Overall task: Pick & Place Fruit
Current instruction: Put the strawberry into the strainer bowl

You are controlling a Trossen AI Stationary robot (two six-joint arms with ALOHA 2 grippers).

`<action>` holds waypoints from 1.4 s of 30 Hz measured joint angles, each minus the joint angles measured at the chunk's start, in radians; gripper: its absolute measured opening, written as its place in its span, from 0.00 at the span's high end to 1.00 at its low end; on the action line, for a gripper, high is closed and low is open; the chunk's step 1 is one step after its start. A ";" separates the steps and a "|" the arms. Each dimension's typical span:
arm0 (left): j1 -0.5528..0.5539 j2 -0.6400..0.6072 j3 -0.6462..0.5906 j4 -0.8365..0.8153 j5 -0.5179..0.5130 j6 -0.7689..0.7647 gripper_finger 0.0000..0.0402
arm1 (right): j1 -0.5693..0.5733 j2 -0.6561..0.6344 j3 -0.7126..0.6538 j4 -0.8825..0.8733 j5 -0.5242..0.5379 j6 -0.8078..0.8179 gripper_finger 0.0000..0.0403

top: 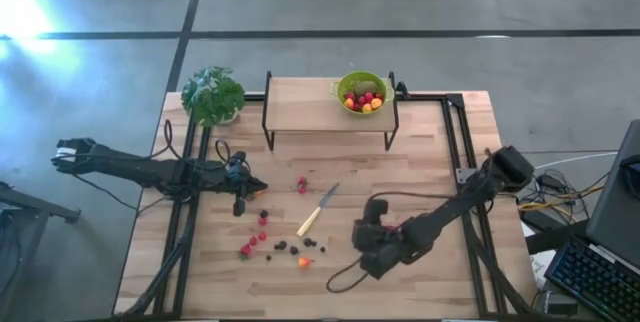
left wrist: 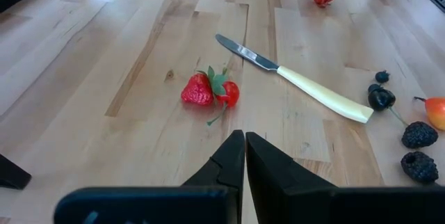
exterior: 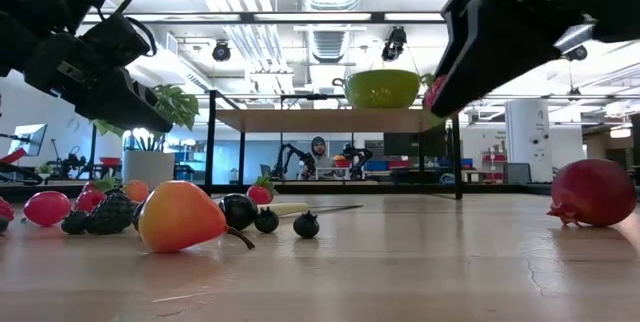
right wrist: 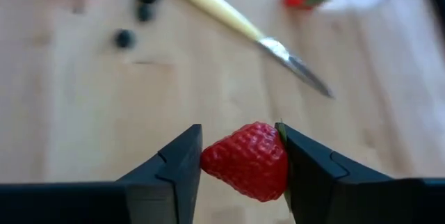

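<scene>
The bowl (top: 362,92) on the shelf, top centre, already holds several fruits. The right gripper (right wrist: 240,165) is clamped on a strawberry (right wrist: 247,160) above the table. The left gripper (left wrist: 244,156) waits closed. Many pieces (top: 275,245) remain scattered lower left.

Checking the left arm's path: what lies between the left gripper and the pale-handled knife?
In the left wrist view, a red strawberry and a small red cherry-like fruit lie between the shut left gripper and the pale-handled knife.
</scene>
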 joint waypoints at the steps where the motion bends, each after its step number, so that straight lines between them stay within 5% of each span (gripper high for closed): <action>1: 0.000 0.000 0.000 0.000 0.000 0.000 0.95 | -0.010 -0.018 -0.008 -0.019 0.006 0.000 0.60; 16: 0.000 0.000 0.000 0.000 0.000 0.000 0.95 | -0.356 -0.397 -0.163 -0.024 0.000 -0.231 0.61; 23: 0.000 0.000 0.000 0.000 0.000 0.000 0.95 | -0.580 -0.536 -0.175 0.103 -0.151 -0.377 0.56; 27: 0.000 0.000 0.000 0.000 0.000 0.000 0.95 | -0.689 -0.566 -0.169 0.188 -0.227 -0.431 0.59; 42: 0.000 0.000 0.000 0.000 0.000 0.000 0.95 | -0.998 -0.562 -0.165 0.248 -0.232 -0.445 0.57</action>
